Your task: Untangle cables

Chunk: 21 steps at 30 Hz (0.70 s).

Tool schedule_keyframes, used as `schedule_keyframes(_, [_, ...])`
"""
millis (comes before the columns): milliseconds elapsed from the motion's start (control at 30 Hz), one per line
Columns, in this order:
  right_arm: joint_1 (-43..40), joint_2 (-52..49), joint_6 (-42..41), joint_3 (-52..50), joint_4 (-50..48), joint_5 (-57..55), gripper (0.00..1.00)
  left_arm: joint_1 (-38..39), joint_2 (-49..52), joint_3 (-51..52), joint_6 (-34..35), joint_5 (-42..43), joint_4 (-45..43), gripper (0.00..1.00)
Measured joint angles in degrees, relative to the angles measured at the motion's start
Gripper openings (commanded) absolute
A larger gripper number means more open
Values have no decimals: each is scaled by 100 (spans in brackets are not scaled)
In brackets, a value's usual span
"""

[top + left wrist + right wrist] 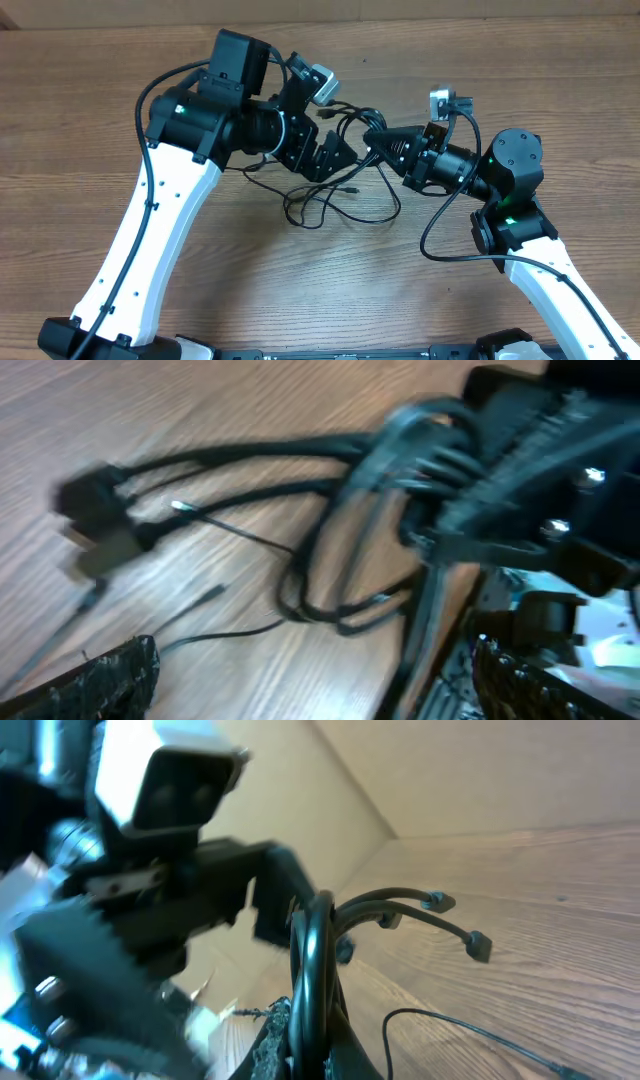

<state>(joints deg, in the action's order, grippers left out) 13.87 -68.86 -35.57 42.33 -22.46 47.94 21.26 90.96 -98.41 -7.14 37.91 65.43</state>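
The cables (335,195) lie in a loose black tangle on the table (90,110), near its middle and somewhat toward the far edge, where a tan wall (450,8) runs along the wood. One bunch of strands rises off the surface into the right gripper (372,142), whose jaws are closed on it. In the right wrist view the bunch loops up just in front of the fingers. The left gripper (338,158) sits just beside it over the same tangle, jaws spread wide with nothing between them. Its fingertips (115,675) stand at opposite corners of its own camera view.

How many cords there are cannot be told from the knot. Three plug ends (478,947) show in the right wrist view, sticking out free over the wood. Two arms, two grippers — both crowded at the tangle. Bare wood lies open toward the near edge between the arms, and wide to the far left and right.
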Motion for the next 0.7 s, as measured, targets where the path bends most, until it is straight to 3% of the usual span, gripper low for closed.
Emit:
schedule_keyframes(333, [0,0,-555,0,-85,-297,4,352,0,0,479,122,-297,100])
schedule_keyframes(700, [0,0,-645,0,-90,-328,4,334,0,0,2199,-925,-437,100])
